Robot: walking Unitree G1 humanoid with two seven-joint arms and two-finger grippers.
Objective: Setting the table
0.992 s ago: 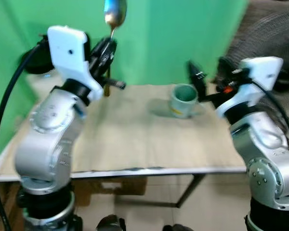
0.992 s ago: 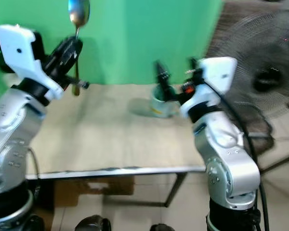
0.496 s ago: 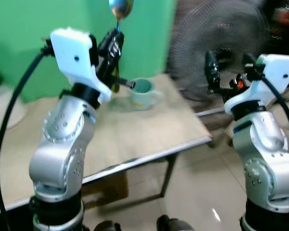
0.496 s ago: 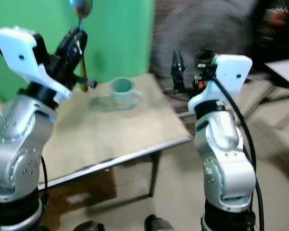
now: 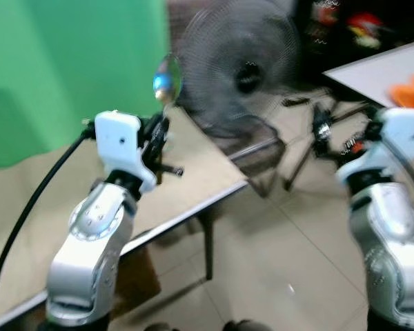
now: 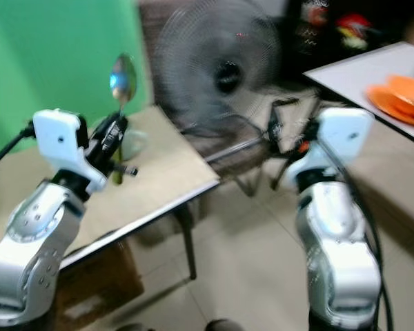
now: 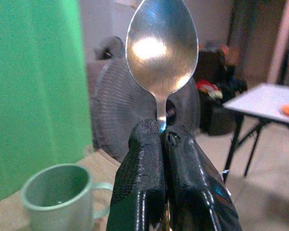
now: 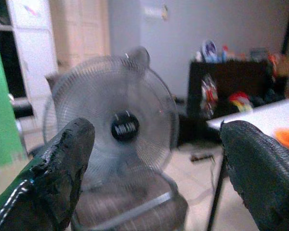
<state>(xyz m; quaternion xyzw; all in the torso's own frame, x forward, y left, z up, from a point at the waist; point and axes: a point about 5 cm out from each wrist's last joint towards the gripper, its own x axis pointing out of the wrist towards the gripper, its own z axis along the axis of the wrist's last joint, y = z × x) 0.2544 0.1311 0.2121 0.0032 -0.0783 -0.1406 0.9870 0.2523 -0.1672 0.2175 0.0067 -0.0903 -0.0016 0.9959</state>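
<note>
Green backdrop, beige worktop [image 5: 193, 179], spoon carried upright.

My left hand [image 7: 161, 144] pinches the spoon [image 7: 161, 43] by its handle, bowl straight up; the green mug [image 7: 62, 197] sits just beyond on the worktop. My right hand [image 8: 154, 159] gapes wide, holding nothing, toward the fan [image 8: 113, 130].

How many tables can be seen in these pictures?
2. A beige table stands at the robot's left, before the green wall, with a green mug on it. A white table stands far right, holding orange plates.

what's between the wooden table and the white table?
In the right eye view: a standing fan, a chair and tiled floor lie between the wooden table and the white table.
</note>
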